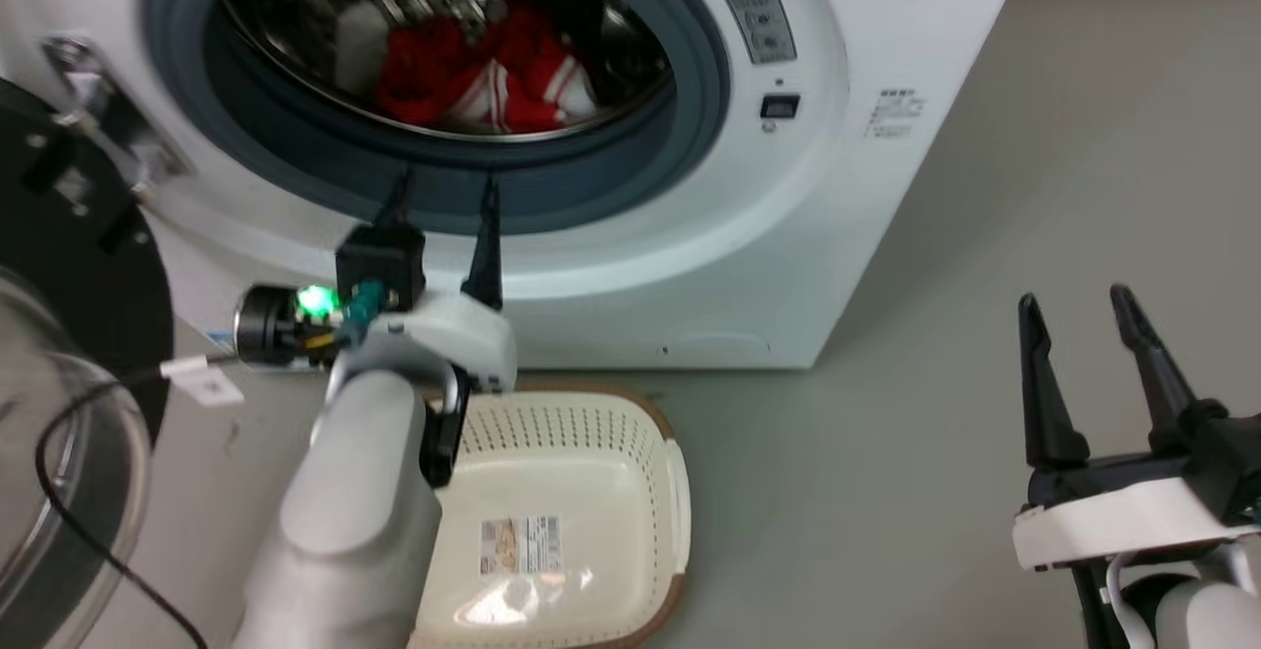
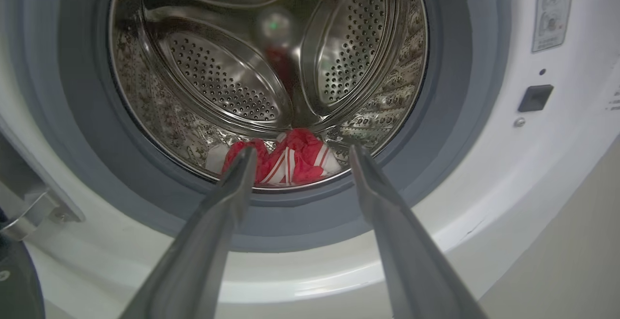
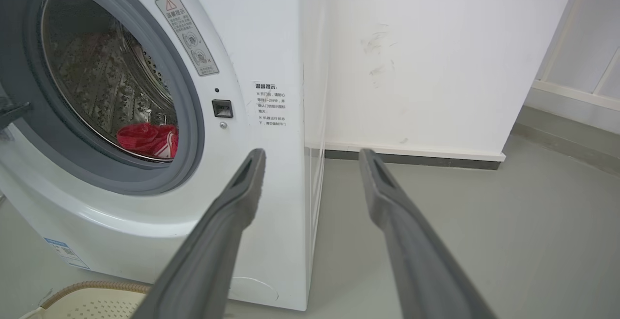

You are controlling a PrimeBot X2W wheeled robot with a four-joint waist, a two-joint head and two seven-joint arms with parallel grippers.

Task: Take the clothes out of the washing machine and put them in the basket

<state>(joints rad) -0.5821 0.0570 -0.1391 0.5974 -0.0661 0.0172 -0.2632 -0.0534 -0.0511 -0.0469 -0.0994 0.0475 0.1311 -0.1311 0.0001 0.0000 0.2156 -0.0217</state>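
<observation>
As left tool [image 2: 302,150] gapes — clothes [image 2: 295,161] lie beyond.

Grey floor [image 3: 484,222] stretches out under and ahead of the right gripper [image 3: 312,150]; beyond its tips stands a white wall [image 3: 436,57], scuffed, with a dark skirting strip [image 3: 411,159] along its foot.

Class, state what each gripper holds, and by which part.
Nothing: the left gripper and right gripper are open, empty; the clothes lie in the washing machine.
</observation>
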